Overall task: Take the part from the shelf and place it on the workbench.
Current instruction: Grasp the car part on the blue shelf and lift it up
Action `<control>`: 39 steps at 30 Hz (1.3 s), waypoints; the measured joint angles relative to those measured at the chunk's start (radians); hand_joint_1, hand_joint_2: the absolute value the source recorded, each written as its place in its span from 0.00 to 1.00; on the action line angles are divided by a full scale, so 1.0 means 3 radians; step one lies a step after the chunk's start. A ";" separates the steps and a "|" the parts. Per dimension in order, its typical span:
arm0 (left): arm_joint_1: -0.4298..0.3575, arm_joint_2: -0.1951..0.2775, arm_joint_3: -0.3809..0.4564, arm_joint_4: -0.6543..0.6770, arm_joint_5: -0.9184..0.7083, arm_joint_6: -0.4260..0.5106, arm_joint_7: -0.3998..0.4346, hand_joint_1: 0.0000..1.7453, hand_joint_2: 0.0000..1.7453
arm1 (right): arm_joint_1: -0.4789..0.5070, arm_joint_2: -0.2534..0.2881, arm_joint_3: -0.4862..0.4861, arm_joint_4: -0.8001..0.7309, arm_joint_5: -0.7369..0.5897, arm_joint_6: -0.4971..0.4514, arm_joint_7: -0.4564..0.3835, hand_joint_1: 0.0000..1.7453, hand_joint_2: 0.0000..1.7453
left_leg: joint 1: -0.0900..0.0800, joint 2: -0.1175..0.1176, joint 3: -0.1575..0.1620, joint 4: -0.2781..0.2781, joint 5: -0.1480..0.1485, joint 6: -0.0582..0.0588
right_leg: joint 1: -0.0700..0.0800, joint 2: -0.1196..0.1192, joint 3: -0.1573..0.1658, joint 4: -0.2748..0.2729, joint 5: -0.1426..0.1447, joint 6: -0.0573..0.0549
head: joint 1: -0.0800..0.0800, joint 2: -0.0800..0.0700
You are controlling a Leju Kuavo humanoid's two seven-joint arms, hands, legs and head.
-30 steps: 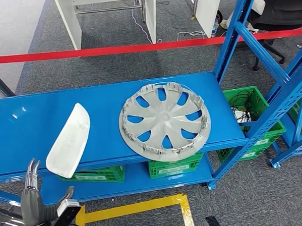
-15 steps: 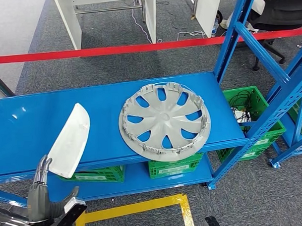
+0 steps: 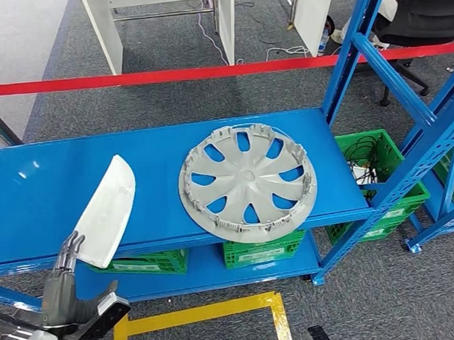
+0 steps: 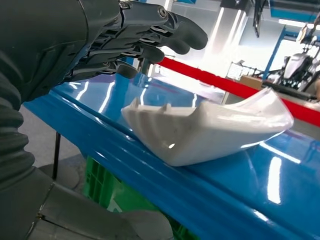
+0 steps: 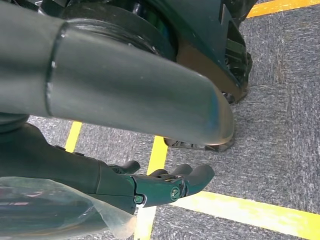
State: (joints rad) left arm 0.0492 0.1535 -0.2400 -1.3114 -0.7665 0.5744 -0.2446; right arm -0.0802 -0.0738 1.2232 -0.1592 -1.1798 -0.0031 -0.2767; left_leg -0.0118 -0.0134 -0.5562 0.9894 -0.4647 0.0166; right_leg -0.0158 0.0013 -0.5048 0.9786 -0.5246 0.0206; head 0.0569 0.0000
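A white curved plastic part (image 3: 105, 210) lies on the blue shelf (image 3: 40, 199), its near end overhanging the front edge. From the wrist it appears as a hollow white shell (image 4: 211, 131). My left hand (image 3: 62, 284) is raised just below and in front of that near end, fingers spread and holding nothing; its fingers (image 4: 151, 35) reach over the shelf edge close to the part without touching it. A large grey wheel cover (image 3: 247, 182) rests on the shelf to the right. My right hand (image 5: 158, 185) hangs above the floor, fingers slightly apart and holding nothing.
Green crates (image 3: 261, 251) sit on the lower shelf and another (image 3: 377, 180) stands to the right. Blue uprights (image 3: 350, 54) frame the shelf's right end. A red barrier tape (image 3: 153, 75) runs behind. Yellow floor lines (image 3: 207, 312) mark the grey carpet.
My left hand has risen and moved right toward the white part's near end. The part and the wheel cover have not moved.
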 joint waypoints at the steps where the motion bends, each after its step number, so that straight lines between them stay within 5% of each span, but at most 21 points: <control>1: -0.0013 0.0012 -0.0001 0.0014 -0.0020 -0.0016 0.0009 0.00 1.00 | 0.0000 -0.0002 0.0000 0.0001 0.0000 0.0002 0.0000 0.00 0.00 | 0.0000 0.0000 0.0000 0.0000 0.0000 0.0000 | 0.0000 0.0000 0.0000 0.0000 0.0000 0.0000 | 0.0000 0.0000; 23: -0.0234 0.0118 -0.0023 0.0245 -0.0425 -0.0178 0.0131 0.00 1.00 | 0.0000 -0.0025 0.0028 0.0002 0.0030 0.0005 0.0022 0.00 0.00 | 0.0000 0.0000 -0.0001 0.0001 0.0000 0.0000 | 0.0000 0.0000 -0.0001 0.0000 0.0000 0.0000 | 0.0000 0.0000; 39: -0.0550 0.0170 -0.0312 0.0462 -0.0974 -0.0243 0.0295 0.00 1.00 | -0.0014 -0.0025 0.0107 0.0002 0.0115 0.0018 0.0092 0.00 0.00 | 0.0000 0.0000 -0.0002 0.0003 0.0000 0.0000 | 0.0000 0.0001 0.0001 0.0002 0.0001 0.0000 | 0.0000 0.0000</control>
State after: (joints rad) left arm -0.1158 0.2046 -0.3336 -1.1727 -1.0587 0.5016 -0.1561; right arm -0.0843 -0.0813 1.2554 -0.1587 -1.1453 0.0023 -0.2491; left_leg -0.0118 -0.0134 -0.5567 0.9903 -0.4646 0.0167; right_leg -0.0158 0.0015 -0.5045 0.9791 -0.5244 0.0205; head 0.0569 0.0000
